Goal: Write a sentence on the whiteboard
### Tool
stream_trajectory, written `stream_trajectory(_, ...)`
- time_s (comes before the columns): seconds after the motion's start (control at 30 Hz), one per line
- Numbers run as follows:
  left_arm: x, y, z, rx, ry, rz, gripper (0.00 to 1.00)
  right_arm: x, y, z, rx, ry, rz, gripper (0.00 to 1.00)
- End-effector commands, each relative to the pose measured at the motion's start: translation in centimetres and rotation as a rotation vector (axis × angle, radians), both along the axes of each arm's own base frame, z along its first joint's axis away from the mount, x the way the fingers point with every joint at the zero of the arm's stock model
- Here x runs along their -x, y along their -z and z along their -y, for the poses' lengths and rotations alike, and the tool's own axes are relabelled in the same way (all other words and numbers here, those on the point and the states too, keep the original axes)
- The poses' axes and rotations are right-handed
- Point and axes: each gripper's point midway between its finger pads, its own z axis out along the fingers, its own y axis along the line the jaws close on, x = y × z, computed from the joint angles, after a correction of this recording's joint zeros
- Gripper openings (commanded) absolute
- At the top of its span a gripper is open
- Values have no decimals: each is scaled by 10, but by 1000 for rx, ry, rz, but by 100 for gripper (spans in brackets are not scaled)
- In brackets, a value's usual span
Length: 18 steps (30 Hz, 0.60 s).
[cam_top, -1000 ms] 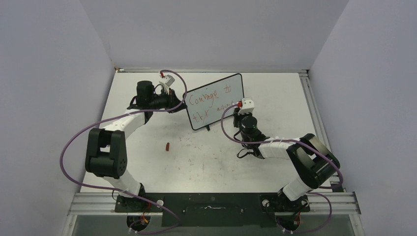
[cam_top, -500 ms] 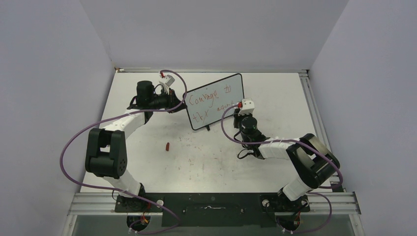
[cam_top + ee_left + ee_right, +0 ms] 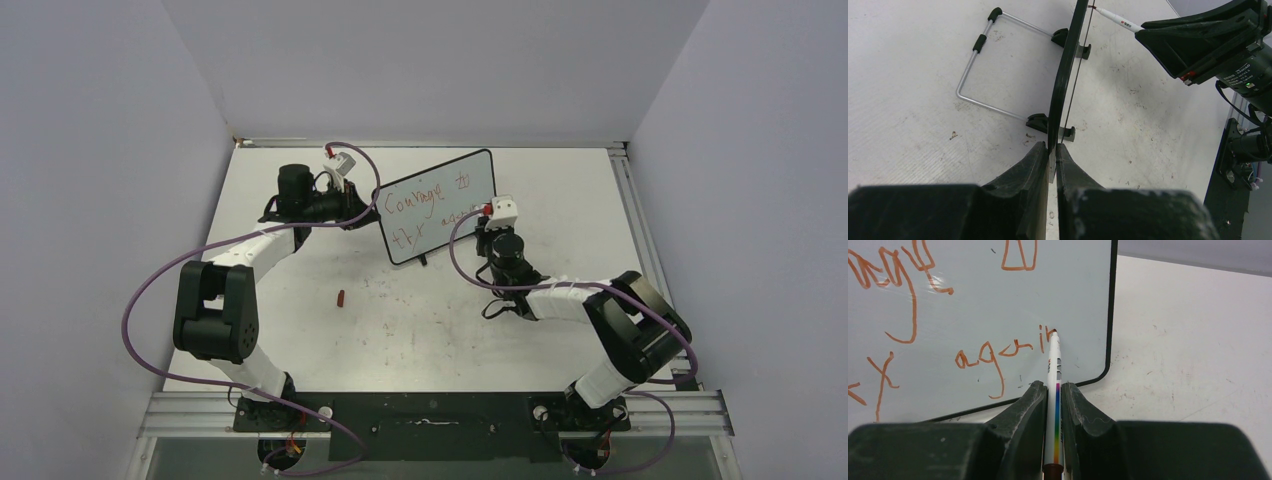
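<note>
The whiteboard (image 3: 440,215) stands tilted at the table's far middle, black-framed, with the sentence (image 3: 425,198) in red on two lines. My left gripper (image 3: 366,217) is shut on the board's left edge; in the left wrist view the whiteboard (image 3: 1064,75) runs edge-on out from between the jaws of the left gripper (image 3: 1052,146). My right gripper (image 3: 1053,385) is shut on a white marker (image 3: 1053,365) with a rainbow stripe. Its tip touches the whiteboard (image 3: 978,295) at the end of "again" (image 3: 998,352), near the lower right corner.
A small red cap (image 3: 341,297) lies on the table left of centre, in front of the board. Behind the board its wire stand (image 3: 983,65) rests on the table. The right arm's wrist (image 3: 1208,45) hovers close to the board's front face.
My right gripper has crept slightly to the right with the marker along the lower line. The left arm and the board have not moved.
</note>
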Motion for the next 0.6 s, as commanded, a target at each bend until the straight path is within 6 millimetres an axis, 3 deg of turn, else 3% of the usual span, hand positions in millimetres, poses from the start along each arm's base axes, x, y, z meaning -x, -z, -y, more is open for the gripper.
stream_trajectory(0.0,-5,-30,2,19,17,78,0,-13,-31,3,-43,25,81,5)
stream_trajectory(0.23,-5,-30,2,19,17,78,0,-14,-23,5,-43,20,62,5)
stream_trajectory(0.57,-5,-30,3,20,18,78,0,-3,6,3,-52,1,-11,5)
